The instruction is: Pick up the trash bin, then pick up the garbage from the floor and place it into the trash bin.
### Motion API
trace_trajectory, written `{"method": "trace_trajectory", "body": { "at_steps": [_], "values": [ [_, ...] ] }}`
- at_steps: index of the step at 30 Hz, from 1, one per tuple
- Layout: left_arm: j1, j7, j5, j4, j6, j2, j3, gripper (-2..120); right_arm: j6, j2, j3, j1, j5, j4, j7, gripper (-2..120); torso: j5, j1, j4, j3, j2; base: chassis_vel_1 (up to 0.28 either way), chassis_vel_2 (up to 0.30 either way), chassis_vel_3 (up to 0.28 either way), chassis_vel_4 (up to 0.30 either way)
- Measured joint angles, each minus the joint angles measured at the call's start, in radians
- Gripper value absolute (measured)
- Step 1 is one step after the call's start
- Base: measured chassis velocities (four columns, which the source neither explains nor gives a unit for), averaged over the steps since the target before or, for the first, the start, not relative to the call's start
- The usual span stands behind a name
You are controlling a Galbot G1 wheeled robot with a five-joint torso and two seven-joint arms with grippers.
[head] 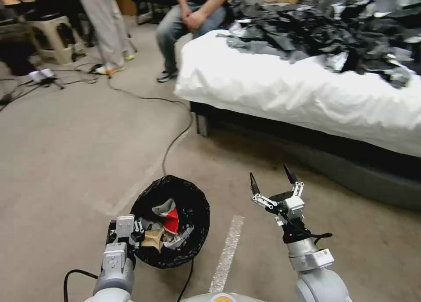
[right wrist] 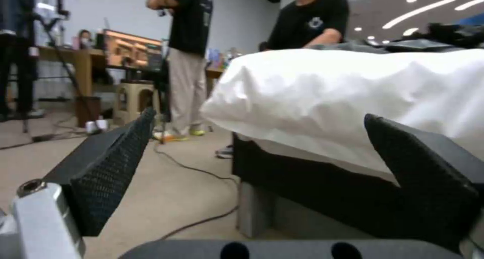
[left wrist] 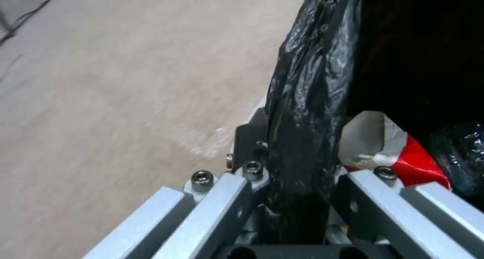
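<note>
The trash bin [head: 193, 214], lined with a black bag, hangs above the floor at lower centre. My left gripper [head: 131, 232] is shut on its left rim. In the left wrist view that left gripper [left wrist: 295, 183] has the bag-covered rim of the trash bin [left wrist: 312, 81] pinched between its jaws. Garbage [head: 169, 227] lies inside: a red-white packet, grey wrapper and a tan piece. The red-white packet [left wrist: 403, 157] shows up close inside the bag. My right gripper [head: 272, 179] stands open and empty to the right of the bin, its black fingers [right wrist: 108, 164] spread toward the bed.
A bed [head: 307, 91] with a white cover and black plastic sheets [head: 324, 34] fills the right. A black cable [head: 175, 135] runs across the floor to the bin. People stand and sit at the back beside a stool [head: 55, 37]. White tape line [head: 228, 249] marks the floor.
</note>
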Motion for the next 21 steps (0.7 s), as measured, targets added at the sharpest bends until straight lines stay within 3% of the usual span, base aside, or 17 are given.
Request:
{"method": "trace_trajectory", "body": {
  "at_steps": [21],
  "values": [
    [0.001, 0.0, -0.002, 0.0, -0.002, -0.001, 0.001, 1, -0.004, 0.001, -0.003, 0.003, -0.001, -0.003, -0.001, 100, 0.0, 0.0, 0.0, 0.0, 0.0, 0.13, 0.125, 0.121, 0.127]
  ]
}}
